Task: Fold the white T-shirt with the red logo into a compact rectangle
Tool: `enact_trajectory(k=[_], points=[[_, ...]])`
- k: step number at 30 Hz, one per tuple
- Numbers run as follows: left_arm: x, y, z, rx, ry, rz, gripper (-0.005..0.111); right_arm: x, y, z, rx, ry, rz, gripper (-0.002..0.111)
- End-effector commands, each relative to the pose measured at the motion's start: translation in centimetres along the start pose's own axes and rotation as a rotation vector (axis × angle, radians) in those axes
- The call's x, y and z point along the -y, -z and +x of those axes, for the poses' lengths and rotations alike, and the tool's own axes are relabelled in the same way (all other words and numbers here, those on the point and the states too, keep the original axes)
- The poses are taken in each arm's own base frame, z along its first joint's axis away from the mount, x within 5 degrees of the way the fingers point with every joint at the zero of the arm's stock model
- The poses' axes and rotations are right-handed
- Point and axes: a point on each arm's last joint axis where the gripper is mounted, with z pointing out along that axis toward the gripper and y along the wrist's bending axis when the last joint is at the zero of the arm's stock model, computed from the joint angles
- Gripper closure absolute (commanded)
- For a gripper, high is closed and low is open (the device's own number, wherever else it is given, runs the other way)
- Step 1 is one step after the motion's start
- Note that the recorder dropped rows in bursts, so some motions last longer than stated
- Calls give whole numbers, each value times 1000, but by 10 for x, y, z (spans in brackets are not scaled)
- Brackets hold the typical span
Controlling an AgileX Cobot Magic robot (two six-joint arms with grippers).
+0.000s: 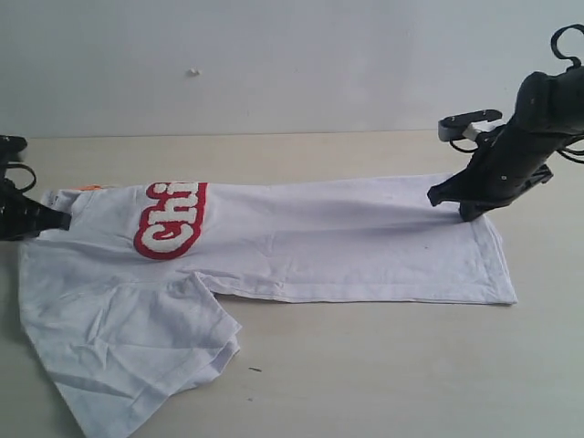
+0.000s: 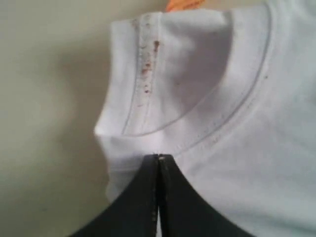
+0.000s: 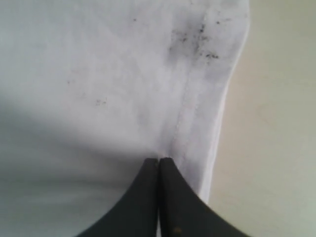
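The white T-shirt (image 1: 319,237) lies across the table, folded lengthwise, with one sleeve (image 1: 137,347) spread toward the front left. Only part of the red logo (image 1: 171,219) shows beside the fold. My left gripper (image 1: 62,219) is shut on the cloth at the ribbed collar (image 2: 197,94), where an orange tag (image 2: 185,5) peeks out. My right gripper (image 1: 461,203) is shut on the hem end, near dark smudges (image 3: 195,37). Both pairs of black fingers (image 2: 143,197) (image 3: 143,197) are pressed together on the fabric.
The pale wooden table (image 1: 411,365) extends in front of and to the right of the shirt. A light wall (image 1: 274,64) stands behind the table's far edge. The right arm (image 1: 529,128) rises above the shirt's hem end.
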Motion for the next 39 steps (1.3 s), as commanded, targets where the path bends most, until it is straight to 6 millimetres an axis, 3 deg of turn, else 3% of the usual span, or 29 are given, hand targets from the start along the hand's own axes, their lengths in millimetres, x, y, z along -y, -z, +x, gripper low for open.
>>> enact_trajectory(k=[1,6,9,13,17,22,30,35,39], points=[[22,22,-19,87,-35,19,107,-8,22,-13,119,-16,-78,108],[74,18,-25,141,-268,55,107,-37,27,-24,207,28,-201,108],[103,10,-25,145,-378,92,107,-53,18,-24,199,85,-200,108],[123,-7,-21,87,-446,149,107,-63,2,-18,155,154,-179,108],[124,-25,-12,29,-426,170,107,-58,-12,-12,105,149,-123,108],[107,-34,-6,-14,-390,161,107,-39,-27,-3,29,146,36,108],[81,-34,-1,-81,-325,171,107,-35,-19,-3,10,158,81,108],[76,-17,-13,-48,-317,170,107,-35,6,-11,49,150,86,108],[79,15,-34,39,-318,165,107,-38,18,-10,27,116,55,108]])
